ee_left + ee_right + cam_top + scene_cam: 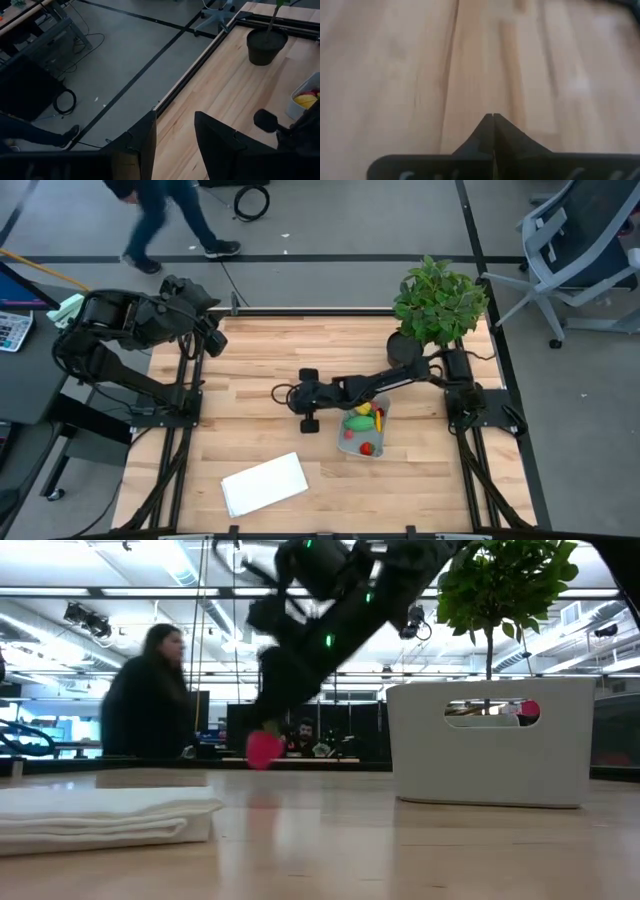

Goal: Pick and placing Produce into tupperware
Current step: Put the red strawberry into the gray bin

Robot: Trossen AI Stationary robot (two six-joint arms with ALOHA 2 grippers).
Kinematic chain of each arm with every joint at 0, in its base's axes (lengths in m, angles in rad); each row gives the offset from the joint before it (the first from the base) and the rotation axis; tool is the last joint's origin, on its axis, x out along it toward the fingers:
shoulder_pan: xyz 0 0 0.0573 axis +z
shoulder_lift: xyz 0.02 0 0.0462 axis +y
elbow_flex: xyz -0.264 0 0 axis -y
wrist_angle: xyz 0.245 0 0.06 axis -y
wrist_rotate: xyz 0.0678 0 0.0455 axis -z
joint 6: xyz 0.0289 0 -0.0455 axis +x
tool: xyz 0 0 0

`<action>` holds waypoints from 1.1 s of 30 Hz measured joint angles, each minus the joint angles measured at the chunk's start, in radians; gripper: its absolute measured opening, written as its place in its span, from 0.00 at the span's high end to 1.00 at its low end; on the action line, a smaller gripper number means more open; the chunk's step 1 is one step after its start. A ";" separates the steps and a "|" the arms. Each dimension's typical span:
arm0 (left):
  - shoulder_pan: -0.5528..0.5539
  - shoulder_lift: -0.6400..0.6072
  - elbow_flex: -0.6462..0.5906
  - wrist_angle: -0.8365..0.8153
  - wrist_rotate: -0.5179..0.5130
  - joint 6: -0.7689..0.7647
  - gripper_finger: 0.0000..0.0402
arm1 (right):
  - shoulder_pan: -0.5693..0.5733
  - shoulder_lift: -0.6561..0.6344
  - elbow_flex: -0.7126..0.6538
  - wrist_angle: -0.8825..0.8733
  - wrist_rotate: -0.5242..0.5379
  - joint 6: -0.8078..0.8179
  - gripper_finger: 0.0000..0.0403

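Observation:
The tupperware sits right of the table's middle. It holds a green oval, a yellow piece and a red piece. In the low view its pale wall stands on the right. My right gripper reaches left past the tupperware, low over the wood, with its fingers shut and nothing showing between them. A pink piece shows just below that arm's lower end. My left gripper waits open at the table's far left corner. My right gripper is shut just above the pink piece in the low view. I cannot tell whether it touches the piece, because the arm hides the place where they meet, and the right wrist view shows only bare wood past the tips.
A potted plant stands at the far right, behind the tupperware. A flat white sheet lies near the front edge, left of the middle. A person walks beyond the table's far side, and another person shows in the low view.

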 joint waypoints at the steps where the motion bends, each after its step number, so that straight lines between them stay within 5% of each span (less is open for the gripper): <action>1: 0.000 0.000 0.000 0.000 0.000 -0.001 0.66 | 0.000 -0.020 0.000 -0.001 -0.001 -0.001 0.99; 11: 0.000 0.000 0.000 0.000 0.000 -0.001 0.67 | 0.029 -0.269 0.002 -0.199 0.006 0.091 1.00; 17: 0.000 0.000 0.000 -0.001 0.000 -0.002 0.66 | 0.067 -0.278 -0.001 -0.313 0.003 0.127 0.97; 33: 0.000 0.000 0.000 0.001 0.000 -0.001 0.65 | 0.014 -0.041 -0.003 -0.075 0.010 0.077 0.51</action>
